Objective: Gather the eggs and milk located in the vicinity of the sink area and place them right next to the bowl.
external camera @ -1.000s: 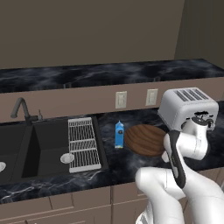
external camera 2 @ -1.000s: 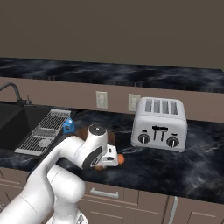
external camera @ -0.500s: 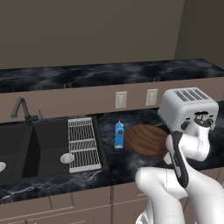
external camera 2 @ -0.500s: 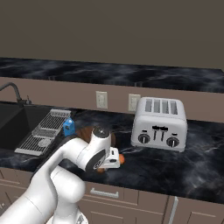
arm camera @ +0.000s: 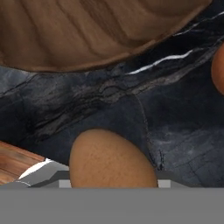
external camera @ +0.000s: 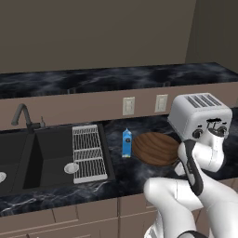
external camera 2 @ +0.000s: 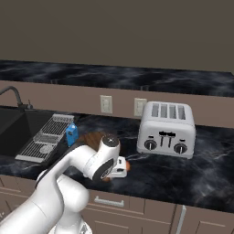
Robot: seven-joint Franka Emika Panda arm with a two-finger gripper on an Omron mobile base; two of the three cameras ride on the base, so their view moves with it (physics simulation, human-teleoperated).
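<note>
End effector [external camera 2: 122, 166] low over tabletop [external camera 2: 183, 176], just right of bowl; fingers hidden, spread or pinching cannot tell. Orange-brown egg [arm camera: 111, 160] closest in hand view, over dark marble. Second egg [arm camera: 218, 68] at right edge. Bowl [arm camera: 83, 30] just beyond. Milk [external camera: 126, 142] upright left of bowl, beside sink [external camera: 32, 155]; label too small to read. Toaster [external camera 2: 167, 129] behind.

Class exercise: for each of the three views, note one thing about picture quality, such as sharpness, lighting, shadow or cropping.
Left base view: even, flat lighting, sharp milk. Right base view: dim wall, toaster crisp with a soft sheen. Hand view: egg very close, cropped at the bottom edge, slightly soft; bowl grain enlarged.
</note>
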